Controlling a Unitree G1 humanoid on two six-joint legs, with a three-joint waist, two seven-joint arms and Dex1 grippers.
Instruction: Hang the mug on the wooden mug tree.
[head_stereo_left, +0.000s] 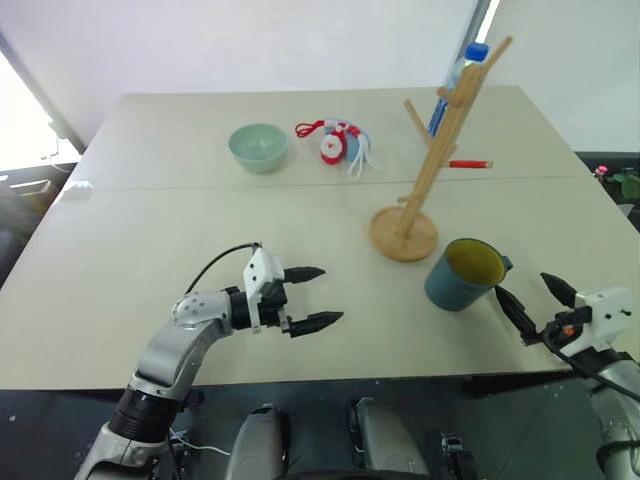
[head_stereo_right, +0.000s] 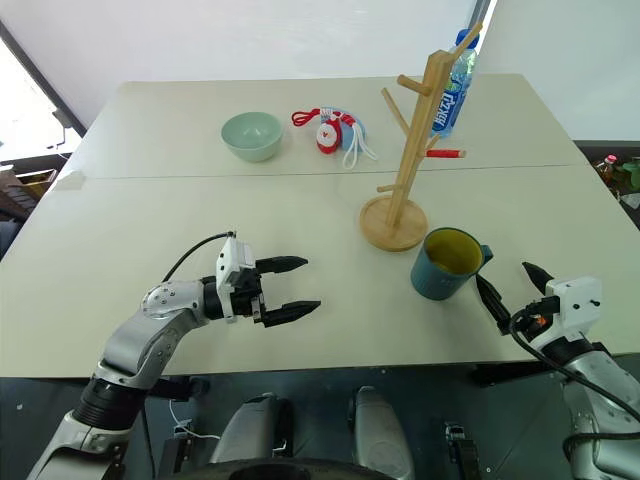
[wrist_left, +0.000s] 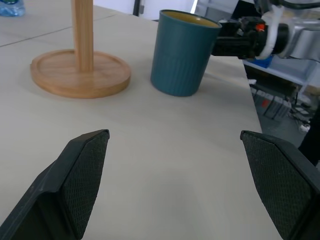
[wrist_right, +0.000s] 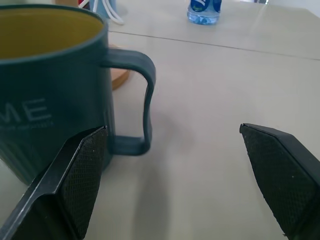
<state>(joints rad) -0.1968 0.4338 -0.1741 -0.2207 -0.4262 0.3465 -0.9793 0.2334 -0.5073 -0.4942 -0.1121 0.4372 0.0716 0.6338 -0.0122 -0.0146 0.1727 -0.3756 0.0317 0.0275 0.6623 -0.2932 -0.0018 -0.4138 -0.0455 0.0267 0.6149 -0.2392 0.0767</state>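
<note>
the mug (head_stereo_left: 462, 273) is standing upright just beside the wooden mug tree (head_stereo_left: 432, 160), handle facing the right gripper (head_stereo_left: 534, 300), whose wide-open, empty jaws are lining up to take it. the left gripper (head_stereo_left: 312, 296) is waiting well away from the mug, also wide open and empty

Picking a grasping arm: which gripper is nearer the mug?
The right gripper, open beside the mug's handle; the left gripper hovers farther away over bare table.

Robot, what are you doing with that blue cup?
The robot is trying to hang the teal mug on the wooden mug tree. The mug stands upright on the table beside the tree's round base, not yet picked up. The right gripper is open right next to the mug's handle. The left gripper is open too, holding nothing, hovering over the table and pointing toward the mug.
</note>
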